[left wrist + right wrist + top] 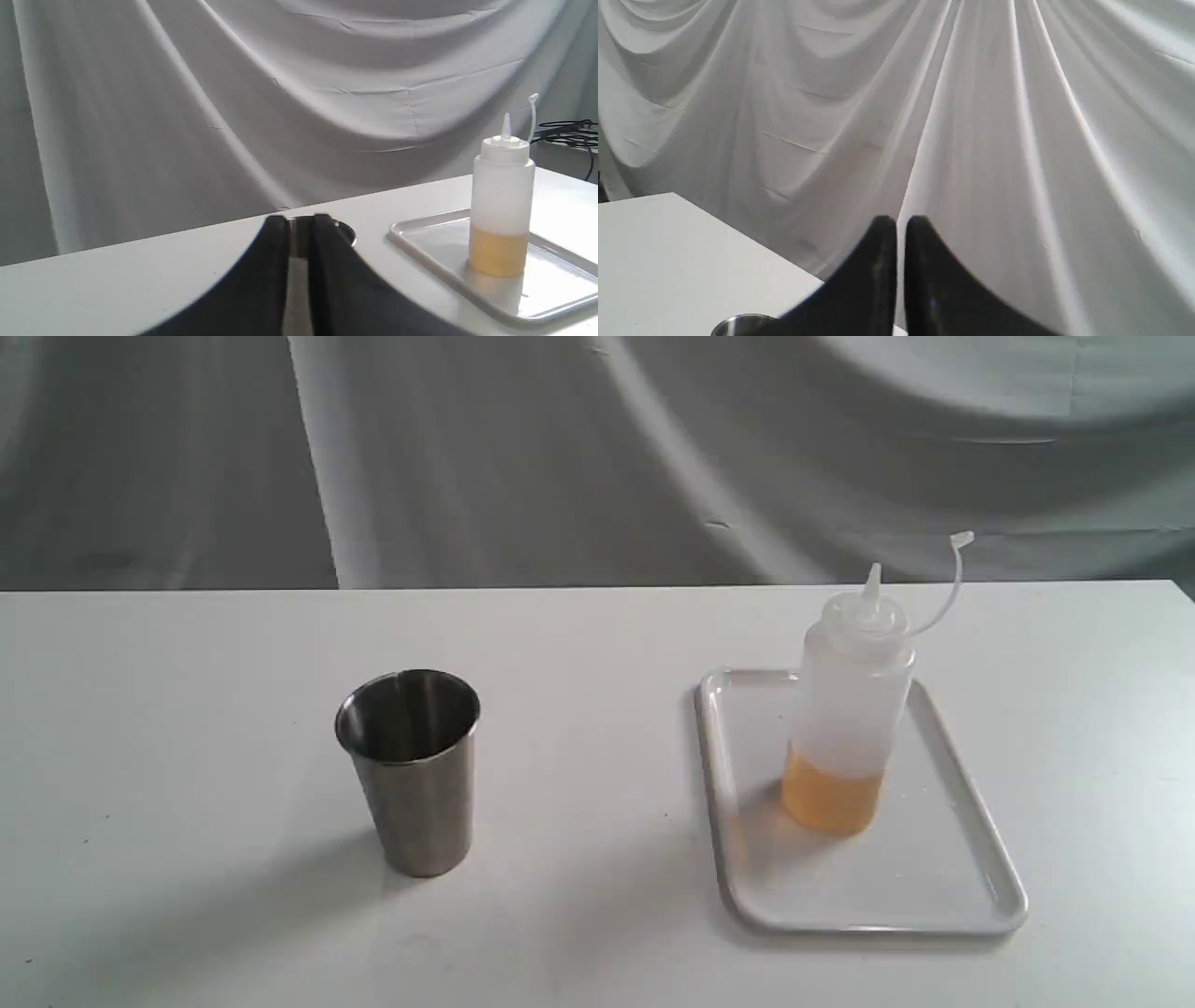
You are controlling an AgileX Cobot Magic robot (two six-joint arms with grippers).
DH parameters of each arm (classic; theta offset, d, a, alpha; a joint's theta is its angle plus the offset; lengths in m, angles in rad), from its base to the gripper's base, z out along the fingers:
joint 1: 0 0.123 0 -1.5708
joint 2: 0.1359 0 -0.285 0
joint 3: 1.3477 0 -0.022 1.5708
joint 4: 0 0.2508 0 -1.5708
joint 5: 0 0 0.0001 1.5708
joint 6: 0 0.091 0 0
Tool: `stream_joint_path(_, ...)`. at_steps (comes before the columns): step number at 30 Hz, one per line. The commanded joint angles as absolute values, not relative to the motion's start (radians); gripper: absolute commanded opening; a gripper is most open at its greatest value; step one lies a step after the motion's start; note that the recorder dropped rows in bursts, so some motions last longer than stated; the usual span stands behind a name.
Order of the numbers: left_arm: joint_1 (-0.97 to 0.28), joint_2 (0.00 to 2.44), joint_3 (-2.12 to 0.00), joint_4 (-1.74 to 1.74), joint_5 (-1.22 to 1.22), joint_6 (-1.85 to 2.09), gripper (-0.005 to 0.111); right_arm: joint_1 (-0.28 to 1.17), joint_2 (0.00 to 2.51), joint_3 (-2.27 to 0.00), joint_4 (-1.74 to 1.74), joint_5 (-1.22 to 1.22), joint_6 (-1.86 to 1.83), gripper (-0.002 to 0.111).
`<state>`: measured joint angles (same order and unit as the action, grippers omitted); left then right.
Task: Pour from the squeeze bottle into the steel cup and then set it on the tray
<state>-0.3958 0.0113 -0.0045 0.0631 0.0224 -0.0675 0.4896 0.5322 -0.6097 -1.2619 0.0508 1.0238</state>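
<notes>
The squeeze bottle [850,709] stands upright on the white tray [896,887] at the right, its cap strap open and amber liquid filling its lower third. Alone on the table to the left stands the steel cup [411,770]. Neither gripper shows in the exterior view. In the left wrist view my left gripper [301,219] is shut on nothing, with the cup's rim [346,232] just behind its black fingers and the bottle [502,196] and tray [551,289] off to one side. My right gripper [901,219] is shut and empty, the cup's rim [738,324] showing beside it.
The white table [187,709] carries only the cup and the tray. A grey draped cloth [560,457] hangs behind its far edge. Black cables [570,130] lie beyond the table past the bottle.
</notes>
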Motion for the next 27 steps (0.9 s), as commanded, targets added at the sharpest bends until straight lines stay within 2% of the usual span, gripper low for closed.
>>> stream_joint_path(1, -0.394, 0.016, 0.0, 0.067, 0.012, -0.068, 0.008, 0.49, 0.529, -0.605, -1.246, 0.068, 1.027, 0.0)
stream_joint_path(8, -0.394, 0.016, 0.0, 0.067, 0.012, -0.068, 0.008, 0.49, 0.494, -0.605, -0.775, 0.118, 1.029, 0.0)
stream_joint_path(22, -0.394, 0.016, 0.0, 0.067, 0.012, -0.068, 0.008, 0.488, 0.483, -0.599, -0.777, 0.138, 0.98, 0.0)
stream_joint_path(27, -0.394, 0.016, 0.0, 0.067, 0.012, -0.068, 0.008, 0.486, 0.461, -0.523, -0.785, 0.035, 0.867, 0.0)
